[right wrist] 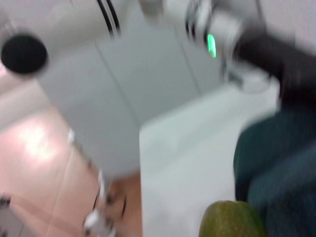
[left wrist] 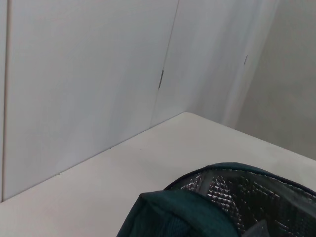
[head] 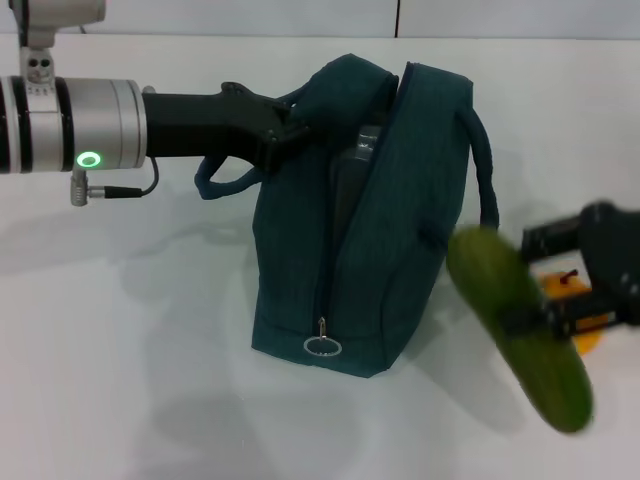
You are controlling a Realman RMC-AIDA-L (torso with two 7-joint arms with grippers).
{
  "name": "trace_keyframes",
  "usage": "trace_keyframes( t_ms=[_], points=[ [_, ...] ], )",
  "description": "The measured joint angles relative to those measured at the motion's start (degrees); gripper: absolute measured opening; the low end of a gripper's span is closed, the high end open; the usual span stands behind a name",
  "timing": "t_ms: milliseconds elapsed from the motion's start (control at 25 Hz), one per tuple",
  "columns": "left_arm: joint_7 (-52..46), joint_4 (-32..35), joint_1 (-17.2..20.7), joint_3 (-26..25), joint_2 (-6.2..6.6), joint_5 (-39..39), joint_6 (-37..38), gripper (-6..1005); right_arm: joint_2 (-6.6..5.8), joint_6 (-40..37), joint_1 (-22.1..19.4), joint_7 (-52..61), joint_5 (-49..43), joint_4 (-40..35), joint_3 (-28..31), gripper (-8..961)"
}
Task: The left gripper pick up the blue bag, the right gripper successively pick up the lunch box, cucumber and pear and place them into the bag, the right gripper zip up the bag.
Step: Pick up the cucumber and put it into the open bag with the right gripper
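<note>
The blue bag (head: 400,230) stands upright mid-table with its top zipper open and the ring pull (head: 322,346) hanging low at the front. My left gripper (head: 278,128) is shut on the bag's upper edge by a handle. The lunch box (head: 350,190) shows as a dark slab inside the opening. The silver lining (left wrist: 237,195) shows in the left wrist view. To the right of the bag, my right gripper (head: 535,320) is shut on the tilted cucumber (head: 515,325), held off the table. The cucumber's end (right wrist: 231,219) shows beside the bag (right wrist: 276,168). The pear (head: 580,305) lies behind the right gripper, mostly hidden.
The white table (head: 130,380) stretches left of and in front of the bag. A pale wall (left wrist: 89,74) bounds the table's far edge. The table's corner (right wrist: 148,133) drops to a floor (right wrist: 39,148) in the right wrist view.
</note>
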Motion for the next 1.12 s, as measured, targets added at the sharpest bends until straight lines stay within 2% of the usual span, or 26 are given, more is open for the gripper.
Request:
trace_keyframes(
  t_ms=[320,560,920,1120],
  points=[
    [0.7,0.5,0.6,0.0,0.09,-1.8,0.5,44,0.06,3.2,-3.6,-8.5,21.0,4.2,4.0,610],
    [-0.6,3.3,1.2,-0.1,0.3,-3.1,3.0,43,0.04,5.4,-4.5,-13.1,32.3,8.7,5.6,610],
    [-2.0,4.2,0.8,-0.1,0.28,-2.9,4.4,43,0.14,11.0,-0.5,-22.2,34.8,21.8,5.2,611],
    [-2.1,4.2,0.7,0.1,0.26,-2.6,4.5,44,0.24,13.5,2.3,-26.1,34.7,25.1,2.3,611]
  ],
)
